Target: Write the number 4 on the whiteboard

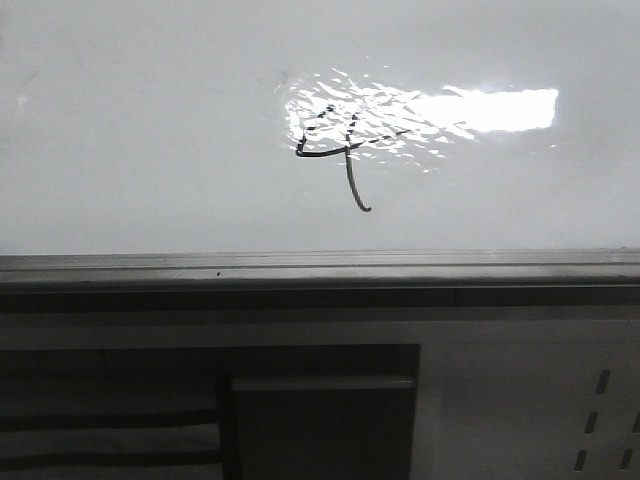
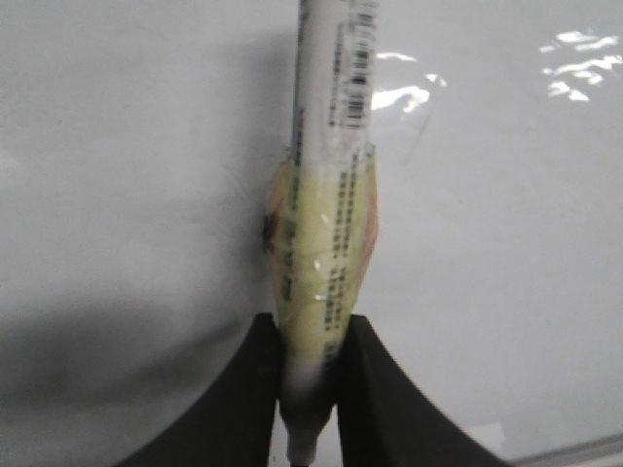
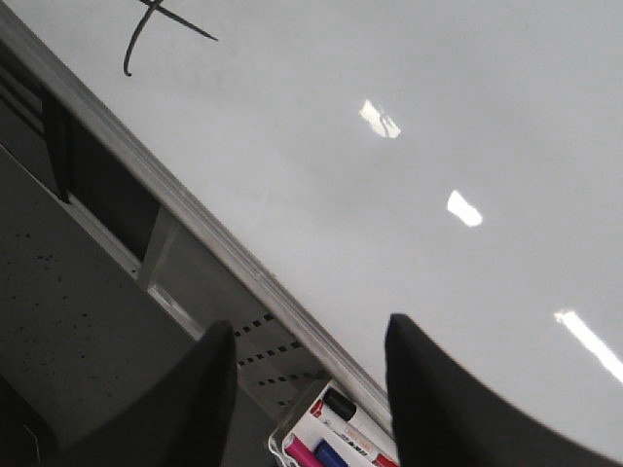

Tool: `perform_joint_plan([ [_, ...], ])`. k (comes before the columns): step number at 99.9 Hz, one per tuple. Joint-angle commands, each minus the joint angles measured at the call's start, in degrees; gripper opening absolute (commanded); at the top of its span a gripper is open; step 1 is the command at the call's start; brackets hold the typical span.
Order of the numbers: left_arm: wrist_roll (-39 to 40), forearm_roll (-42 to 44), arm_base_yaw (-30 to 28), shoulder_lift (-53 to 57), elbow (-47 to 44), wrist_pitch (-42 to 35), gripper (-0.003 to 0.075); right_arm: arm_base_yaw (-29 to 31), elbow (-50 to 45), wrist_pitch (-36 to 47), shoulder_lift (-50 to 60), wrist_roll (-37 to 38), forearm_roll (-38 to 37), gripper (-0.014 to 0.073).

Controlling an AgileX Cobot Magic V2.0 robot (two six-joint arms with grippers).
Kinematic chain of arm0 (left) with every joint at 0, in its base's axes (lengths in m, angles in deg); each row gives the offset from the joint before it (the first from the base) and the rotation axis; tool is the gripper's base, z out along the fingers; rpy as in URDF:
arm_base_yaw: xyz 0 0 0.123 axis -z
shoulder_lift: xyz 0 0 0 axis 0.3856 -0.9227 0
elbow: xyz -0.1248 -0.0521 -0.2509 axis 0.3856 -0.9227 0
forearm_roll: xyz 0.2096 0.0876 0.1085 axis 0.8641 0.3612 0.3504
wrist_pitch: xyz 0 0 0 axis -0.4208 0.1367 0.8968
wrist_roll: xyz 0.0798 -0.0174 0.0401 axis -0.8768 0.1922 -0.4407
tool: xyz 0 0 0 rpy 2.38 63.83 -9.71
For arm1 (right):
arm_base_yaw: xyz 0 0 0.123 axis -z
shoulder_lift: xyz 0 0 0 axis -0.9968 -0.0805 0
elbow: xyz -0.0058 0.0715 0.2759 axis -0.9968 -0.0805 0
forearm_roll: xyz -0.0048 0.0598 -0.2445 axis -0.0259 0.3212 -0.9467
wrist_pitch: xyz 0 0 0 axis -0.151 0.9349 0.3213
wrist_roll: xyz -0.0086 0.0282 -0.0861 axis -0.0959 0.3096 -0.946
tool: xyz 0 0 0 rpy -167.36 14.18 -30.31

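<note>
A thin black hand-drawn number 4 (image 1: 340, 150) stands on the glossy whiteboard (image 1: 150, 130), partly in the rippled glare; its hooked downstroke tail also shows in the right wrist view (image 3: 136, 44). No gripper shows in the front view. In the left wrist view my left gripper (image 2: 310, 355) is shut on a white marker (image 2: 326, 195) wrapped in yellowish tape, which points away over the whiteboard (image 2: 127, 195). In the right wrist view my right gripper (image 3: 310, 375) is open and empty, over the whiteboard's (image 3: 409, 146) grey frame edge.
The whiteboard's grey metal frame (image 1: 320, 265) runs across the front view, with a white perforated panel (image 1: 600, 420) and dark openings (image 1: 320, 420) below it. A clear box of markers (image 3: 336, 443), black, pink and blue capped, lies below the frame (image 3: 195, 219) between my right fingers.
</note>
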Motion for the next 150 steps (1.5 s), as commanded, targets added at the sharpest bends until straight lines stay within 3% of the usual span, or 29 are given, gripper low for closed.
perform_joint_plan([
  [1, 0.69, -1.50, -0.75, -1.13, 1.47, -7.19, -0.0020, 0.50, 1.16, 4.09, 0.24, 0.13, -0.78, 0.0311],
  [31, 0.69, -2.48, -0.72, -5.41, 1.47, -9.67, 0.0009, 0.50, 1.16, 4.21, 0.24, 0.13, -0.78, 0.0311],
  [51, 0.69, -1.78, -0.72, -5.41, 1.47, -10.08, 0.0258, 0.50, 1.16, 4.21, 0.24, 1.51, -0.68, 0.0311],
  [62, 0.69, -1.73, -0.72, -5.30, 1.59, -10.08, 0.0331, 0.50, 1.16, 4.21, 0.24, 2.64, -0.68, 0.0311],
  [79, 0.69, -1.73, -0.72, -1.60, 3.33, -6.59, 0.0333, 0.50, 1.16, 4.18, 0.24, 5.76, -0.68, 0.0311],
  [101, 0.35, 1.45, -0.72, 10.31, 8.08, 12.91, 0.0333, 0.50, 1.27, -1.42, 0.98, 16.61, -1.01, 0.0309],
  [112, 0.35, 5.27, -0.72, 17.47, 7.44, 17.75, 0.0333, 0.50, -0.63, 2.21, 3.72, 22.13, -1.05, 0.0309],
  [130, 0.35, 5.07, -0.72, 28.89, -1.16, 16.09, 0.0333, 0.50, -9.53, 14.59, 11.04, 25.88, -1.15, 0.0309],
  [150, 0.35, 1.39, -0.72, 37.17, -11.66, 7.42, 0.0311, 0.50, -18.89, 26.35, 17.61, 25.88, -0.94, 0.0299],
])
